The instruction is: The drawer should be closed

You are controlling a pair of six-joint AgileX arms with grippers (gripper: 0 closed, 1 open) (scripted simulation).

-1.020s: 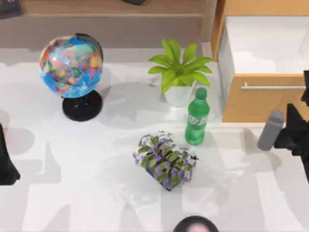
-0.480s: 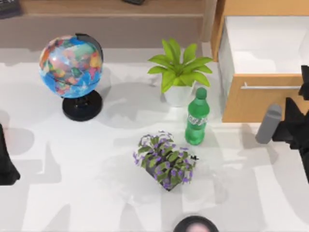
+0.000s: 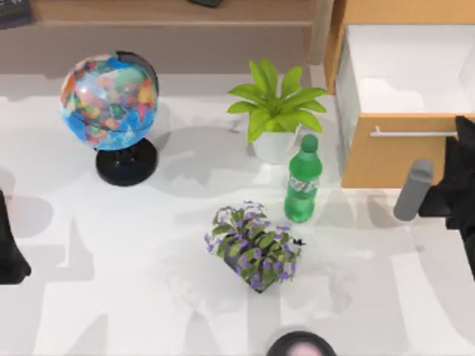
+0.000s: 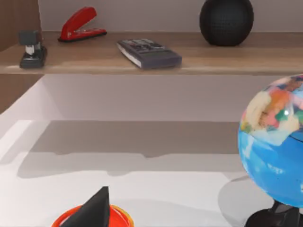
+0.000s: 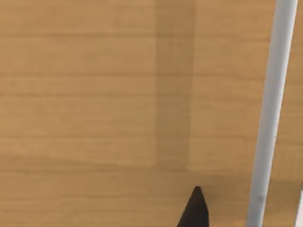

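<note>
The right gripper [image 3: 459,174] has been inching toward the light orange-tan wooden drawer [image 3: 397,159]; it is standing fully open, its closing push not begun. Gripper opening: cannot tell.

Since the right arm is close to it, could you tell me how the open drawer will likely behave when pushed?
The drawer looks like rigid wood, so it probably won't flex. Its white box appears empty, so it should slide back lightly. The right gripper sits towards one end of the wide front, so it might skew slightly.
</note>
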